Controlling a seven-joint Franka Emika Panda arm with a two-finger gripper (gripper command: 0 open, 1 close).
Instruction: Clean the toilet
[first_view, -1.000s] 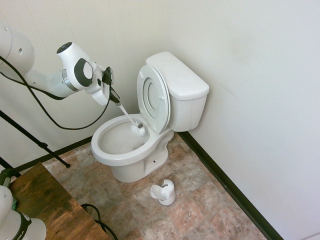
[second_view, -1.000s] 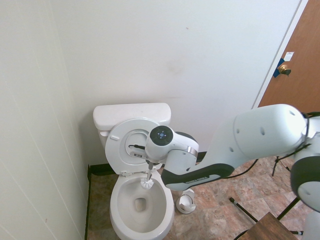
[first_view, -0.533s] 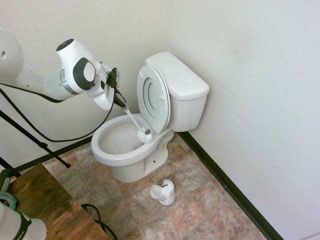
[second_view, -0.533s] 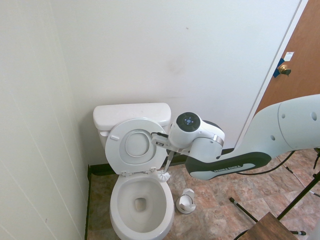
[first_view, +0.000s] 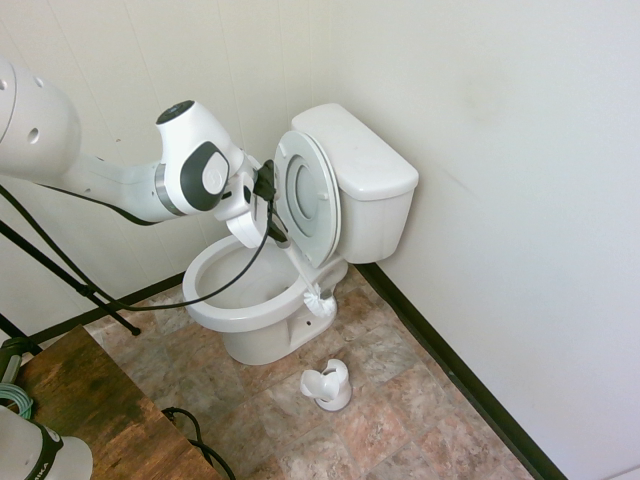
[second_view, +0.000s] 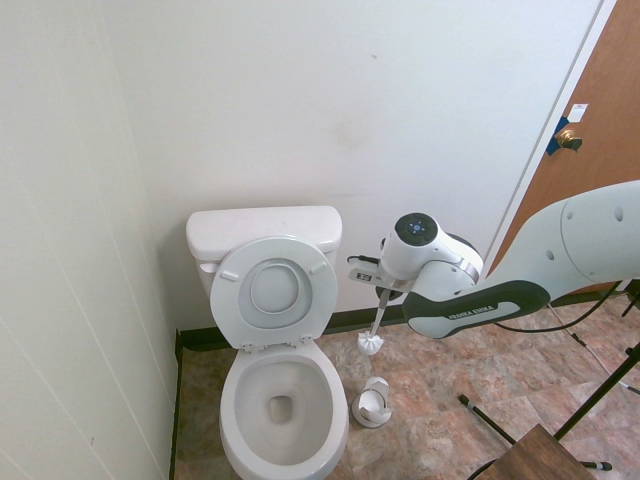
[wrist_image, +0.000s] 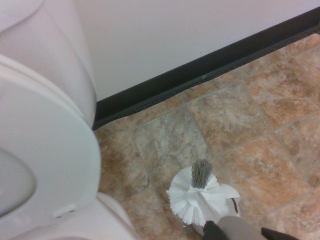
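The toilet (first_view: 250, 300) is white, with its seat and lid (first_view: 308, 195) raised against the tank (first_view: 360, 165); the bowl (second_view: 280, 410) is open. My gripper (first_view: 275, 230) is shut on the handle of a white toilet brush (first_view: 318, 298). The brush hangs bristles down outside the bowl, beside the rim on the tank-side wall's side. In the second exterior view the gripper (second_view: 381, 290) holds the brush (second_view: 371, 344) above the floor, right of the toilet (second_view: 275, 293). The wrist view shows the brush head (wrist_image: 197, 197) over tiles, next to the lid (wrist_image: 40, 150).
A small white brush holder (first_view: 328, 385) (second_view: 373, 403) stands on the tiled floor just below and beyond the brush. A dark baseboard (wrist_image: 210, 67) runs along the wall. A wooden table (first_view: 90, 400) sits at the near left, a brown door (second_view: 590, 130) at the far right.
The brush has come up out of the bowl, passed over the rim and now hangs outside the toilet near the holder. The arm swung with it away from the bowl.
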